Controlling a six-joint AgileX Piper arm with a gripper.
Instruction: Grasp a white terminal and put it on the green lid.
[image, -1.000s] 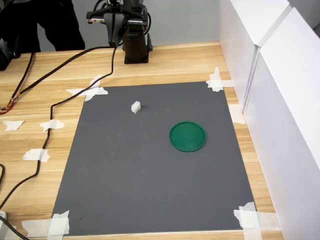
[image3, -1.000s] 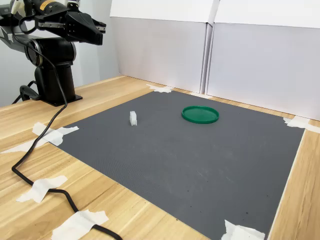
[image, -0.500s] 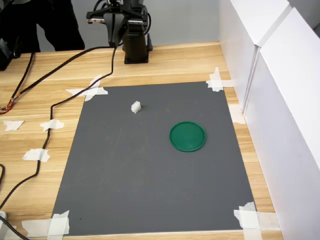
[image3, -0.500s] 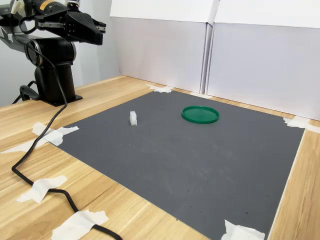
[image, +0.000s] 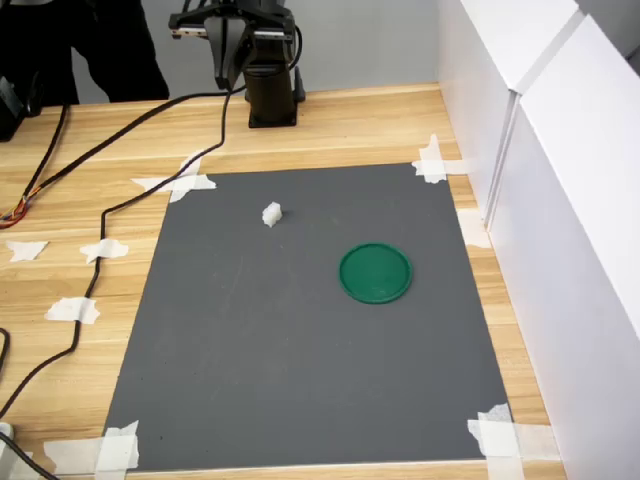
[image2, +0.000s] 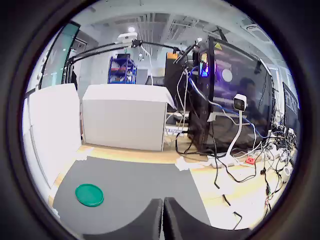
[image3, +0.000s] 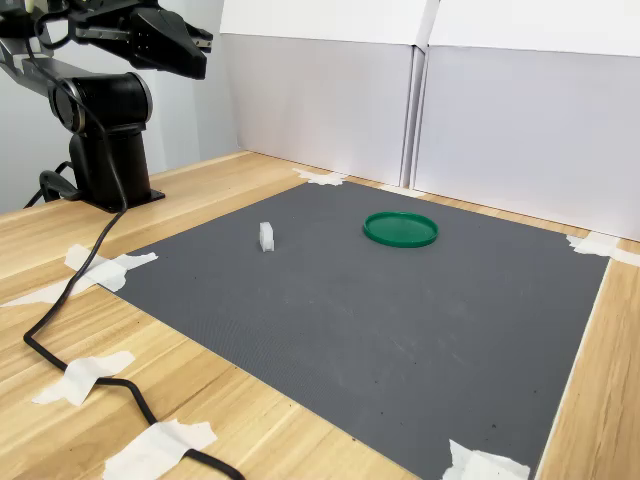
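Note:
The white terminal (image: 271, 213) (image3: 266, 237) stands alone on the grey mat (image: 300, 360), toward the arm's end of it. The green lid (image: 375, 273) (image3: 400, 228) (image2: 89, 195) lies flat further along the mat with nothing on it. My gripper (image: 222, 50) (image3: 206, 42) is raised high above the arm's base, well clear of the mat and far from both objects. In the wrist view its fingers (image2: 162, 217) press together with nothing between them. The terminal is out of the wrist view.
The arm's base (image: 272, 98) stands on the wooden table behind the mat. A black cable (image: 130, 200) (image3: 90, 270) trails over the wood along the first exterior view's left. White walls (image: 560, 200) line the first exterior view's right. Tape scraps (image: 180, 183) hold the mat's corners. A dark-clothed person (image: 80, 50) stands behind.
The gripper has risen a little in both exterior views. The terminal and lid have not moved.

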